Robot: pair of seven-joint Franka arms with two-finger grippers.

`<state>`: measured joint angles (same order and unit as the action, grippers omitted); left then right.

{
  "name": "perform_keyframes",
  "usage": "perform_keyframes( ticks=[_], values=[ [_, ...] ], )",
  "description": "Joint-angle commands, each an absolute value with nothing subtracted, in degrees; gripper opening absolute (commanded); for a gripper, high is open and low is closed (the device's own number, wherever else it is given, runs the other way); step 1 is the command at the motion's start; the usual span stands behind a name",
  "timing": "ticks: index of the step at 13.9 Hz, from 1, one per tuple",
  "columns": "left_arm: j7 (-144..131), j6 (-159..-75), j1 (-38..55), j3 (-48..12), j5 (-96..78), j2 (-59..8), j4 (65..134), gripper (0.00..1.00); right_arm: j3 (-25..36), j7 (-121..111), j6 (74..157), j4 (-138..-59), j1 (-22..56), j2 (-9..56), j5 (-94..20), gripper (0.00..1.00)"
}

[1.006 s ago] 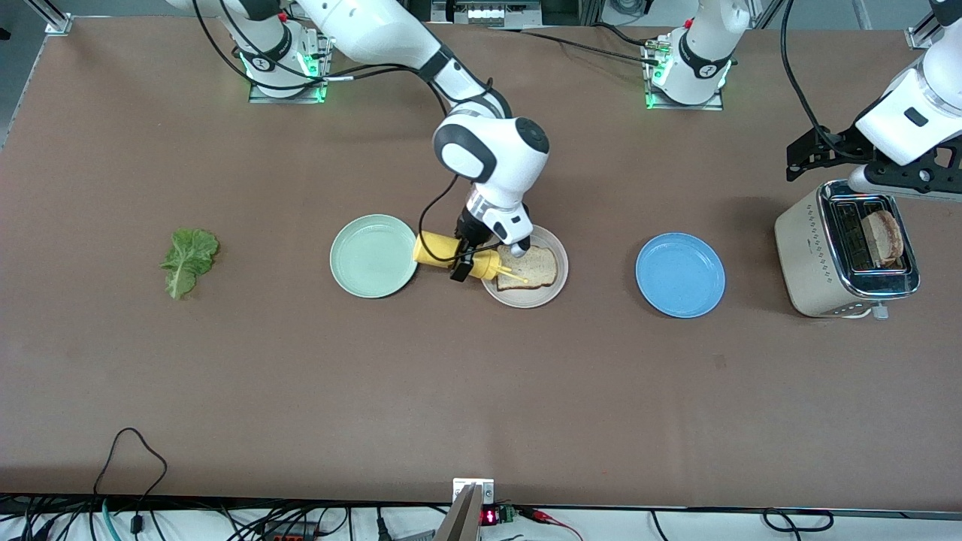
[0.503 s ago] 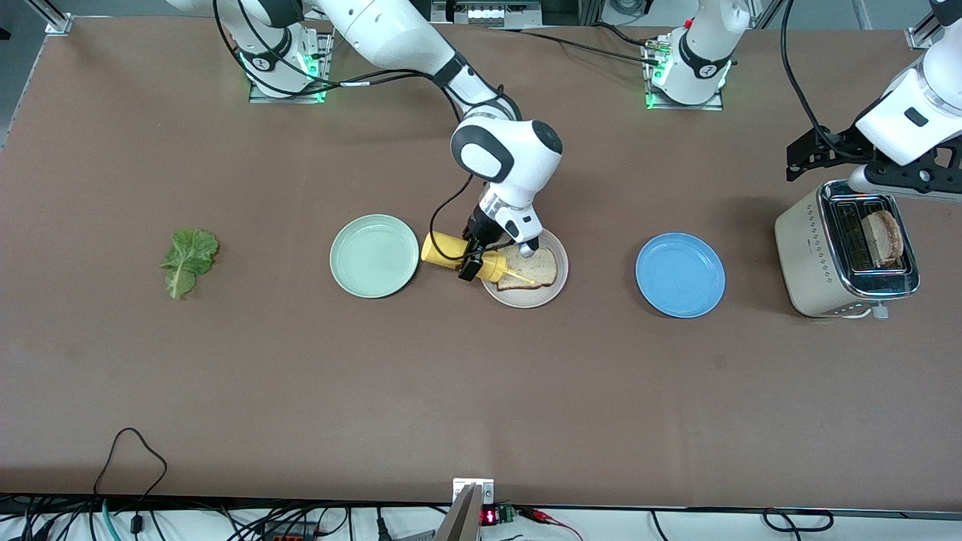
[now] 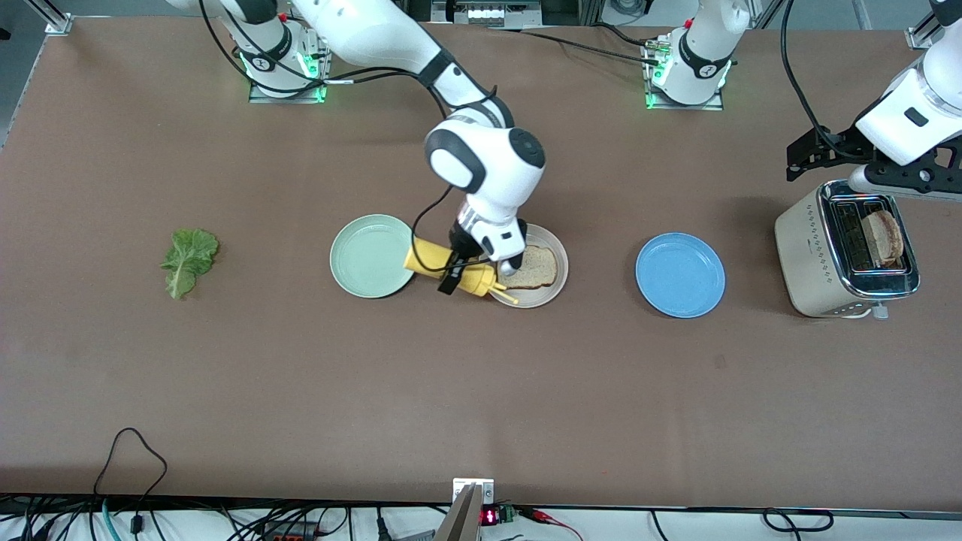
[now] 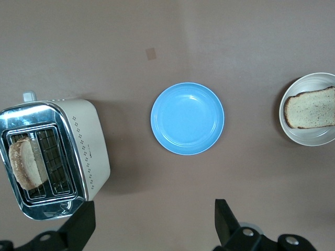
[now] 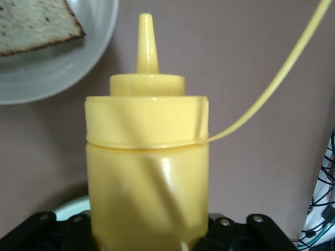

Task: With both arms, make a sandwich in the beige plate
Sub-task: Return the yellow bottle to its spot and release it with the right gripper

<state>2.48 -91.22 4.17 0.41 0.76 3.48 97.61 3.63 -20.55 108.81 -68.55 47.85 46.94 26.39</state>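
Just beside the beige plate (image 3: 552,289): right pincer (image 3: 460,272) pinching yellow squeeze bottle (image 3: 432,261).

Mustard bottle (image 3: 451,269) (tool-held) seemingly overhangs beige plate (image 3: 552,289); bread slice (image 3: 535,267) uncovered.

We are seeing a brown bench (image 3: 481,391) carrying a pale mint-green plate (image 3: 370,257) and a bright blue plate (image 3: 680,275) nearer the left arm's end. A cream-and-chrome toaster (image 3: 815,255) is standing at that end, with a slice of toast (image 3: 885,237) sticking up out of one slot. A yellow squeeze bottle (image 3: 451,269) is being held tilted sideways in the right gripper just beside the mint-green plate, its nozzle (image 5: 147,44) pointing away from that plate. Black cables (image 3: 131,458) are trailing along the bench's edge nearest the front camera.
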Motion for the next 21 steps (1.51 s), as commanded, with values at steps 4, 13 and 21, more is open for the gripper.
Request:
perform_keyframes(
  ticks=[4, 13, 21],
  values=[
    [2.37, -90.97, 4.83, 0.88, 1.67, 3.87, 97.65, 1.0, 2.46, -36.79, 108.54, -75.32, 39.48, 35.17, 14.26, 0.25],
    [2.37, -90.88, 4.75, 0.88, 1.67, 3.87, 97.65, 1.0, 2.46, -66.57, 120.65, -95.33, 23.4, 20.76, -15.24, 0.25],
    [2.37, -90.88, 4.75, 0.88, 1.67, 3.87, 97.56, 1.0, 2.55, -105.34, 116.82, -106.16, 6.35, 20.56, -51.39, 0.27]
  ],
)
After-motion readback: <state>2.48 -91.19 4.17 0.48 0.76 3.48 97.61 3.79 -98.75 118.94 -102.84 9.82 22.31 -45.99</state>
